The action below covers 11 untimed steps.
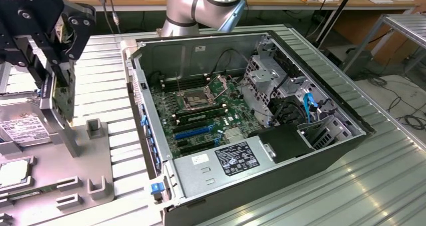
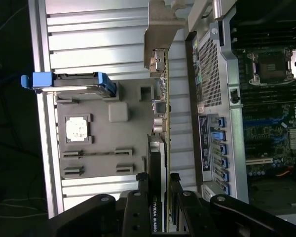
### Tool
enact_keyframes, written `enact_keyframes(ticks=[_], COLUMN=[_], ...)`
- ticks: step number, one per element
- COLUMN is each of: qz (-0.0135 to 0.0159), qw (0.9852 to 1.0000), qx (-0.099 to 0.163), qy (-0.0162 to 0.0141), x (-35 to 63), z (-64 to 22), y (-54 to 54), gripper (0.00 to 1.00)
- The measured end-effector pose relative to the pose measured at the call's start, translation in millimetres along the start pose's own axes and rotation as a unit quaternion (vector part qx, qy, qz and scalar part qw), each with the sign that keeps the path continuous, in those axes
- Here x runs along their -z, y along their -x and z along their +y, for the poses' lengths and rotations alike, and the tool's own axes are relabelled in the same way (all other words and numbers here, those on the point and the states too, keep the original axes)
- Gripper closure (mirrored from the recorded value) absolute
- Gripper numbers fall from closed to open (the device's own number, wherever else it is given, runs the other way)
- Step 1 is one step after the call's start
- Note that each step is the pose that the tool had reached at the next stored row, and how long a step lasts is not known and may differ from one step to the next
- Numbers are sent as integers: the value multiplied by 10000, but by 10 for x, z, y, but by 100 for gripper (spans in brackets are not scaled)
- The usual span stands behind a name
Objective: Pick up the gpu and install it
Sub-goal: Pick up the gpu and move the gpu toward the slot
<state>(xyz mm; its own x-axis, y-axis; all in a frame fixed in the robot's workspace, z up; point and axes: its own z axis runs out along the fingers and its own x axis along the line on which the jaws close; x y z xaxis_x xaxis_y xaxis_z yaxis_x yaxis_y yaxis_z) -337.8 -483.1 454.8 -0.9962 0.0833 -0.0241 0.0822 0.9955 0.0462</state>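
At the upper left of the exterior view, the gripper (image 1: 57, 84) is clamped on the gpu (image 1: 65, 104), holding the card on edge over the grey parts tray (image 1: 100, 156). Pick-up looks done, so 1 of 2 steps. Install is left: the card hangs well apart from the open computer case (image 1: 143, 86) at frame centre, and the blue slot (image 1: 193, 131) on its motherboard (image 1: 199, 99) sits empty.
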Motion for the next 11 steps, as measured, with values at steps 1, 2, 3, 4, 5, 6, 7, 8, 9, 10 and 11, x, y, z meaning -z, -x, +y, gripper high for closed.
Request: enact_keyframes(ticks=[1, 2, 3, 4, 5, 6, 7, 8, 9, 10, 11], qz=[-1, -1, 0, 0, -1, 0, 0, 0, -1, -1, -1], qw=[10000, 10000, 10000, 10000, 10000, 10000, 10000, 10000, 10000, 10000, 10000], qx=[0, -1, -1, -1, -2, -2, -3, -3, -3, -4, -4], qy=[0, 0, 0, 0, 0, 0, 0, 0, 0, 0, 0], x=[21, 38, 49, 70, 87, 100, 112, 127, 140, 150, 169], z=[1, 2, 2, 3, 4, 5, 5, 6, 7, 7, 8], y=[1, 1, 1, 2, 2, 2, 3, 3, 4, 4, 4], gripper=[73, 73, 73, 73, 73, 73, 73, 73, 73, 73, 73])
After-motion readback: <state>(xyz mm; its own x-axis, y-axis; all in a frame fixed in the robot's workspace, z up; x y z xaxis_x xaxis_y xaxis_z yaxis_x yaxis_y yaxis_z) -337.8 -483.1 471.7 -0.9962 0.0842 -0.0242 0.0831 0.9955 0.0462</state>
